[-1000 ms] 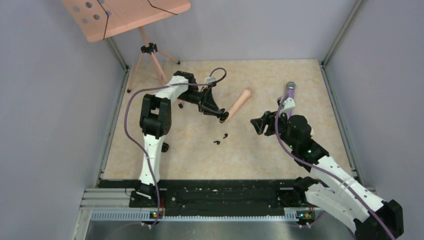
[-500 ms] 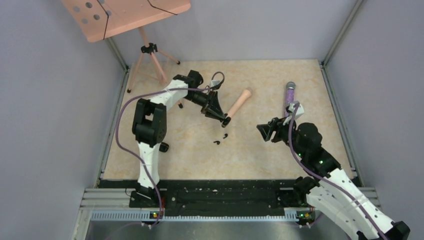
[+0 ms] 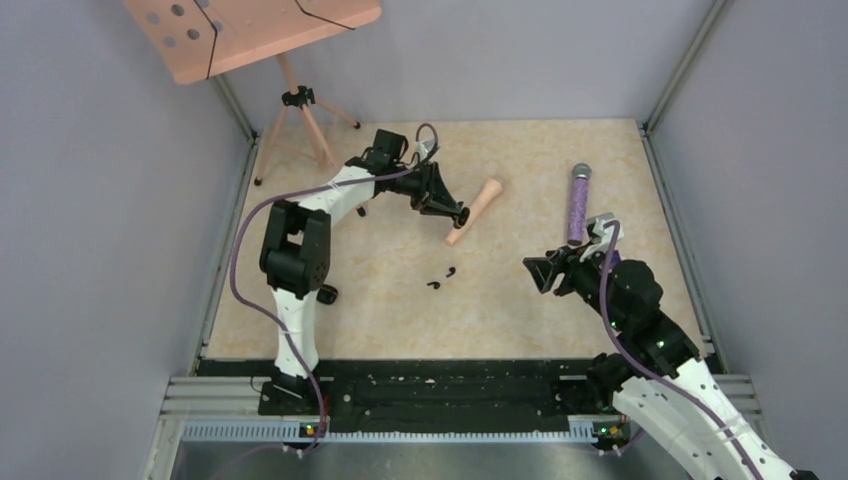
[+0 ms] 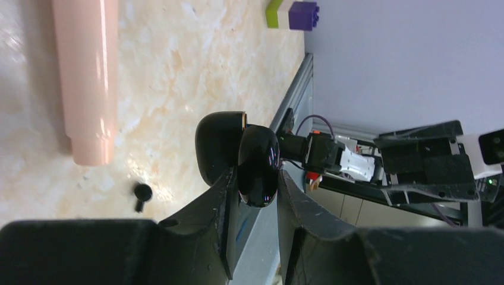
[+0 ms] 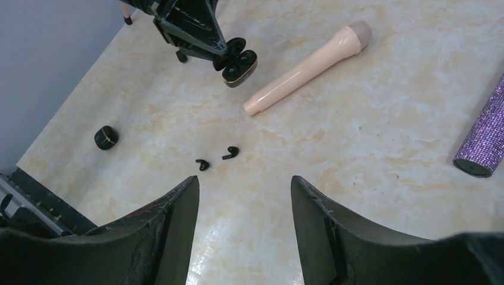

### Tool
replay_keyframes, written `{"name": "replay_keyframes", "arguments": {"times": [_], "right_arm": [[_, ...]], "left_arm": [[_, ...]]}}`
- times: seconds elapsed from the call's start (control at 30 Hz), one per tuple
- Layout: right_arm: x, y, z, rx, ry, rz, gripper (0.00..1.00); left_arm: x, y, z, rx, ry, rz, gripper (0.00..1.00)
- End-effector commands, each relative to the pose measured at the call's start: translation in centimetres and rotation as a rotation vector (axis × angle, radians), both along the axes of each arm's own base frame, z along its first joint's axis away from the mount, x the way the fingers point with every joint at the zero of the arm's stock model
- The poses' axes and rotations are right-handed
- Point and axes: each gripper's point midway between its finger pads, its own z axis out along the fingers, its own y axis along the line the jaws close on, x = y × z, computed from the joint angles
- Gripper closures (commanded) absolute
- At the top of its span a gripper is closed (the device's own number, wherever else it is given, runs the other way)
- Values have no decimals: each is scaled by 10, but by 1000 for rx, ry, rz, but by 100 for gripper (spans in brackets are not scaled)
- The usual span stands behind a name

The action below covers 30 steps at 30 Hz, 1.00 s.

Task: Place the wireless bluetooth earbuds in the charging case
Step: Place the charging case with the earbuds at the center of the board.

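The glossy black charging case (image 4: 258,163) is pinched between my left gripper's (image 4: 257,174) fingers, its lid (image 4: 220,145) swung open. In the top view it hangs at the left gripper (image 3: 460,214) above the table, beside the peach cylinder. Two tiny black earbuds (image 3: 450,271) (image 3: 433,285) lie loose on the table nearer the arms; the right wrist view shows them (image 5: 231,152) (image 5: 202,164) just ahead of my right gripper (image 5: 243,181). The right gripper (image 3: 545,272) is open and holds nothing, to the right of the earbuds.
A peach cylinder (image 3: 475,211) lies right of the case. A purple glittery cylinder (image 3: 578,203) lies at the right. A black rounded lump (image 5: 106,137) sits near the left arm. A tripod (image 3: 300,100) with a peach board stands at the far left. A green-and-purple block (image 4: 292,14) shows far off.
My left gripper has carried the case away from the earbuds toward the far side. The right arm has drawn back to the right and nearer the table's front edge.
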Motion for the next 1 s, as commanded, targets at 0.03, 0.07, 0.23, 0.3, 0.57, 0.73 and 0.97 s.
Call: {"name": "replay_keyframes", "arguments": {"times": [0.03, 0.07, 0.23, 0.3, 0.57, 0.73, 0.97], "right_arm": [[-2, -10, 19, 18, -29, -43, 43], [-2, -9, 17, 16, -24, -41, 43], [-1, -6, 14, 28, -10, -31, 43], [-3, 1, 17, 41, -29, 10, 41], [-2, 5, 19, 51, -31, 24, 40], [-3, 5, 22, 59, -35, 24, 40], [-4, 7, 26, 71, -34, 34, 40]], "left_arm": [[46, -8, 0, -30, -109, 56, 100], [53, -6, -2, -30, -113, 74, 100], [92, -7, -19, -105, -96, 144, 100], [103, -7, -26, -121, -81, 152, 100], [120, 13, -63, -76, -52, 220, 100], [115, 29, -78, 2, -39, 242, 100], [111, 47, -96, 59, -15, 268, 100]]}}
